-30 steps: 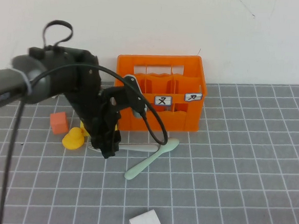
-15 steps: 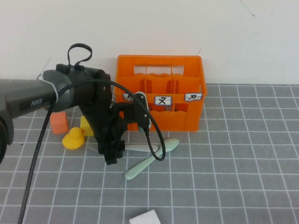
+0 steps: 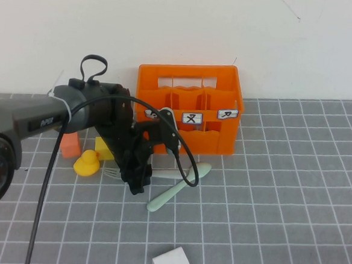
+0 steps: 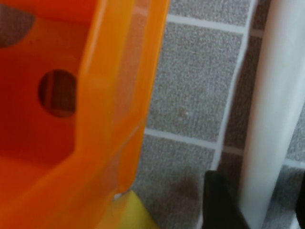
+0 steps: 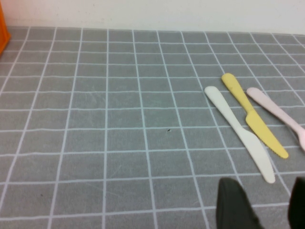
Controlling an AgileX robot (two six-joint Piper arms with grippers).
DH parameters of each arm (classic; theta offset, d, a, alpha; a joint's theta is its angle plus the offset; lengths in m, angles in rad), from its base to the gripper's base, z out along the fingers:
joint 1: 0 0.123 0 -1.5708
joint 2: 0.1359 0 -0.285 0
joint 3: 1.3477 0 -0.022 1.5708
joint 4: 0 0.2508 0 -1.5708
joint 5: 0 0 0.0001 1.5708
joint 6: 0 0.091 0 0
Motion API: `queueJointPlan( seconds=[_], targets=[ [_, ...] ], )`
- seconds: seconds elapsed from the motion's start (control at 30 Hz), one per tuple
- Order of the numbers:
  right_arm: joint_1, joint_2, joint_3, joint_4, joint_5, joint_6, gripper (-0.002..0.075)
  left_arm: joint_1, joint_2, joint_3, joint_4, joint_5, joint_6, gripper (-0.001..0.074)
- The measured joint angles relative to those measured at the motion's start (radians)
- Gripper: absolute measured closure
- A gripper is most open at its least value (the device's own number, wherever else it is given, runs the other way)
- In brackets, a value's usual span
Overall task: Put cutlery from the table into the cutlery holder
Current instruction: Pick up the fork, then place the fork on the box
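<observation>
From high up I'm seeing the left gripper [image 3: 137, 183] hanging over the fork [image 3: 161, 174], jaws spread, beside the crate [image 3: 214, 141]. Only the right wrist is showing three knives [image 5: 243, 131]; right gripper [image 5: 259, 202] jaws parted, empty.

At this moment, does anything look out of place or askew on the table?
Nothing spilled or broken. The fork and spoon lie crossed before the orange crate, left claw low over the fork. The right claw sees three loose knives.
</observation>
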Motion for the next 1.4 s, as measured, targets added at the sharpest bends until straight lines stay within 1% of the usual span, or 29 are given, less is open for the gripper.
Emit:
queueJointPlan(
  seconds=[0.07, 0.13, 0.17, 0.2, 0.43, 0.6, 0.7, 0.83, 0.97, 1.1, 1.23, 1.33, 1.4],
  targets=[
    [0.000, 0.000, 0.000, 0.000, 0.000, 0.000, 0.0470, 0.000, 0.002, -0.003, -0.011, 0.022, 0.000, 0.0461],
    [0.000, 0.000, 0.000, 0.000, 0.000, 0.000, 0.0470, 0.000, 0.002, -0.004, -0.018, 0.052, 0.002, 0.0547],
    [0.000, 0.000, 0.000, 0.000, 0.000, 0.000, 0.0470, 0.000, 0.002, -0.004, -0.022, 0.076, 0.003, 0.0606],
    [0.000, 0.000, 0.000, 0.000, 0.000, 0.000, 0.0470, 0.000, 0.002, -0.005, -0.024, 0.101, 0.007, 0.0632],
    [0.000, 0.000, 0.000, 0.000, 0.000, 0.000, 0.0470, -0.005, 0.002, -0.012, -0.016, 0.245, -0.009, 0.0630],
    [0.000, 0.000, 0.000, 0.000, 0.000, 0.000, 0.0470, -0.017, -0.025, -0.005, 0.017, 0.283, -0.057, 0.0630],
    [0.000, 0.000, 0.000, 0.000, 0.000, 0.000, 0.0470, -0.020, -0.079, 0.002, 0.019, 0.263, -0.101, 0.0631],
    [0.000, 0.000, 0.000, 0.000, 0.000, 0.000, 0.0470, -0.020, -0.186, 0.004, 0.019, 0.182, -0.222, 0.0631],
    [0.000, 0.000, 0.000, 0.000, 0.000, 0.000, 0.0470, -0.020, -0.293, 0.004, 0.019, 0.065, -0.363, 0.0631],
    [0.000, 0.000, 0.000, 0.000, 0.000, 0.000, 0.0470, -0.004, -0.363, 0.008, -0.028, -0.065, -0.474, 0.0631],
    [0.000, 0.000, 0.000, 0.000, 0.000, 0.000, 0.0470, 0.008, -0.429, 0.064, -0.170, -0.320, -0.515, 0.0631],
    [0.000, 0.000, 0.000, 0.000, 0.000, 0.000, 0.0470, 0.006, -0.457, 0.146, -0.335, -0.614, -0.528, 0.0631],
    [0.000, 0.000, 0.000, 0.000, 0.000, 0.000, 0.0470, 0.006, -0.457, 0.183, -0.440, -0.746, -0.549, 0.0631]
  ],
)
